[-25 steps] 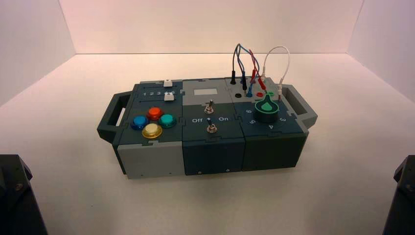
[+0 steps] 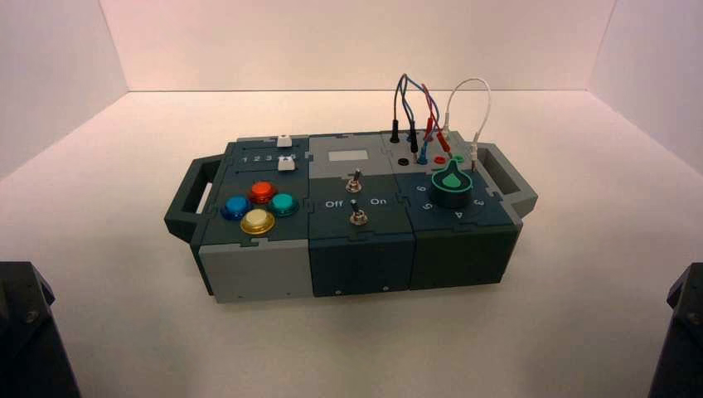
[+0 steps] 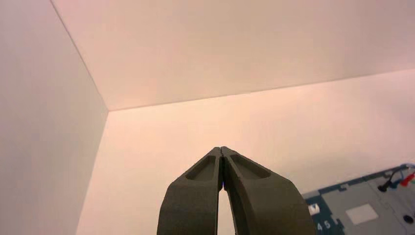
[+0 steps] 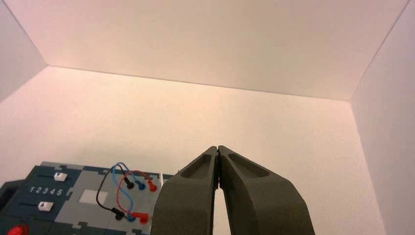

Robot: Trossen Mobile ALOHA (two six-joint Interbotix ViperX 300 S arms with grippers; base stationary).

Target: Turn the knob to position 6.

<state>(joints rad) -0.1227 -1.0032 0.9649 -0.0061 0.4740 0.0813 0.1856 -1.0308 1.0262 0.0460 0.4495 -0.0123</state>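
Clearly, the relation that is counting here is the one between the right gripper [image 4: 219, 147] and the round, dark knob with its bright green teardrop-shaped pointer [image 2: 452, 182]. The knob is sitting on the near right part of the wide grey and dark teal box [image 2: 361, 269], just in front of the coloured wires [image 2: 434, 105]. The right arm [image 2: 686, 332] is showing at the near right corner of the high view, well apart from the box, so the knob is lying ahead of it and inward, toward the robot's left. The right gripper is pointing out past the box with its two fingers closed together, tips meeting, and it is holding nothing.

Meanwhile, the left gripper [image 3: 221, 148] is idling above the near left side, also closed and empty; the right is looking like the nearer one for this job.

The box's long axis is running roughly left to right, across the reach. Position 6 [image 2: 421, 188] is appearing as a small white numeral beside the knob, on its left. Judging from this, turning is not yet happening: the right gripper is needing to travel inward, tip down and open, then line its fingers up with both flanks of the pointer, without snagging the wires just behind.
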